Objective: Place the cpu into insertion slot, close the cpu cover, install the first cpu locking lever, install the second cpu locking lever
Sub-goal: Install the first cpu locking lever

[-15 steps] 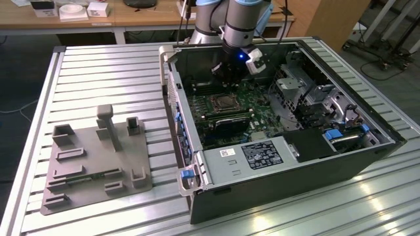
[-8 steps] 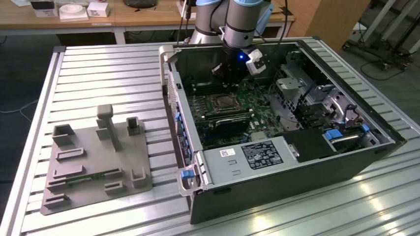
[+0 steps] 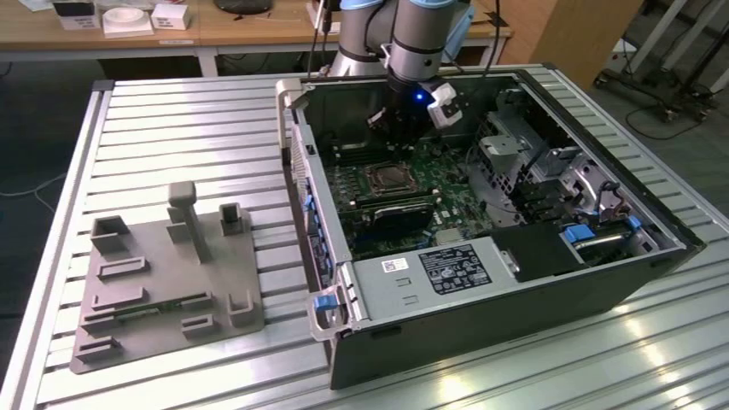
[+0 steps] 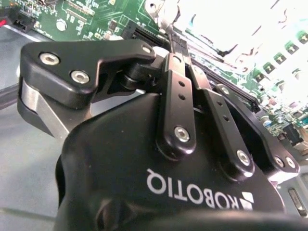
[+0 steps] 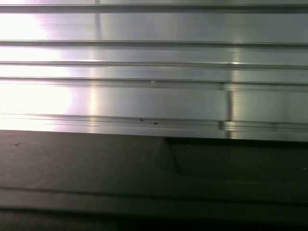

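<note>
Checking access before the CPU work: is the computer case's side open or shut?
Open: the computer case lies on its side with no panel, exposing the green motherboard and insertion slot.

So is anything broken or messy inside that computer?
Nothing stands out. The computer case lies open on its side on the slatted table, and the insertion slot sits squarely on the green board. The gripper hangs inside the case above the board. Nothing looks spilled, tipped or damaged.

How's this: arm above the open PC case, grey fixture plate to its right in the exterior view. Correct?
No. The exterior view shows the grey fixture plate to the left of the PC case; the arm is above it.
</note>
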{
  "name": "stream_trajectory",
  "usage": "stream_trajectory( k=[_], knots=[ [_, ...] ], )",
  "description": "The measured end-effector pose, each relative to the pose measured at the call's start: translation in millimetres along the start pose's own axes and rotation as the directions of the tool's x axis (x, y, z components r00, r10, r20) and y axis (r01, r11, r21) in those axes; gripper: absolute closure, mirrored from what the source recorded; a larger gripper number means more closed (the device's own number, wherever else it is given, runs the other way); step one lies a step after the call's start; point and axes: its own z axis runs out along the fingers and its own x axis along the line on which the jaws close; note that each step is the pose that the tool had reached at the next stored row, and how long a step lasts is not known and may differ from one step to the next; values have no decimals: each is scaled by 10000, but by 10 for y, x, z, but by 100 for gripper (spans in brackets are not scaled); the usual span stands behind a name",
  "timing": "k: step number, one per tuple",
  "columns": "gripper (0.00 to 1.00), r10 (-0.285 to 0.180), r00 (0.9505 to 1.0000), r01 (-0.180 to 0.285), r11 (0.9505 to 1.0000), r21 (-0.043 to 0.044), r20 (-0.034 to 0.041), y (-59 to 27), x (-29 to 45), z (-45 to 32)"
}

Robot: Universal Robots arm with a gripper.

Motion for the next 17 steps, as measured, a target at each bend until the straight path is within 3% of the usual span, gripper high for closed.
stream_trajectory(
  k=[10, 17],
  knots=[
    [90, 22, 10000, -22, 10000, 54, -30, -1, -7, 26],
    [90, 25, 10000, -24, 9998, 198, -62, -2, -13, 25]
  ],
)
